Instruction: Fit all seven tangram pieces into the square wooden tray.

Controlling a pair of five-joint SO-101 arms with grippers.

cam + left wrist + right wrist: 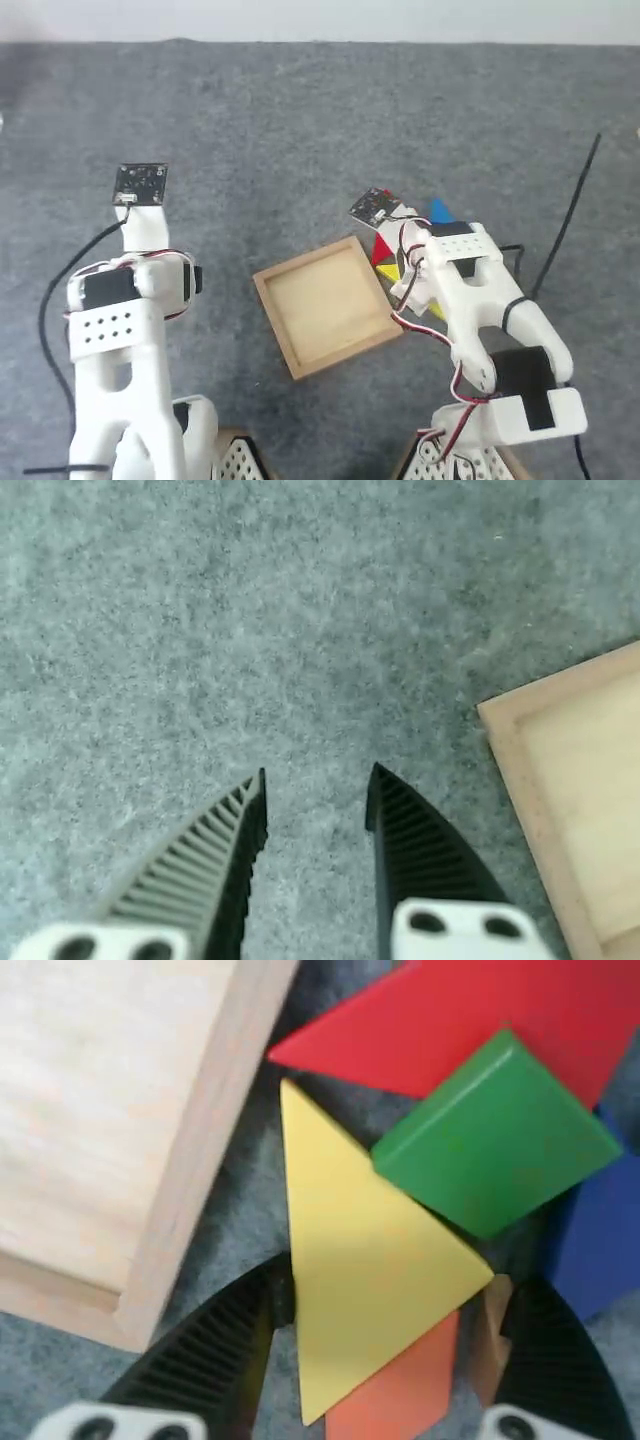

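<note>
Tangram pieces [385, 258] lie in a small heap on the grey mat [300, 120], just right of the middle of the high view. They sit outside the wooden tray [305, 258], close beside its right edge. The tray lies in the middle of the frame, turned a little like a diamond. The right arm [470, 300] comes up from the lower right of the frame and leans over the heap, so it hides some pieces.

Seen from the right wrist, the right claw [395, 1295] is spread wide. The yellow triangle [365, 1260] lies flat between its 2 fingers [215, 1350]. 1 finger looks to touch the triangle's long edge, but I cannot tell if the claw is squeezing it. A green square [495, 1145] looks to rest partly on the yellow triangle and partly on a red piece [450, 1020]. A blue piece [600, 1240] lies just beside the green square. An orange piece [400, 1390] pokes out from under the yellow triangle. The tray's wall runs near the triangle but does not touch it.

The left arm [120, 310] stands at the left of the high view, well apart from the heap. The left claw [318, 780] is partly spread over the mat and holds nothing. A corner of the tray is near it.
</note>
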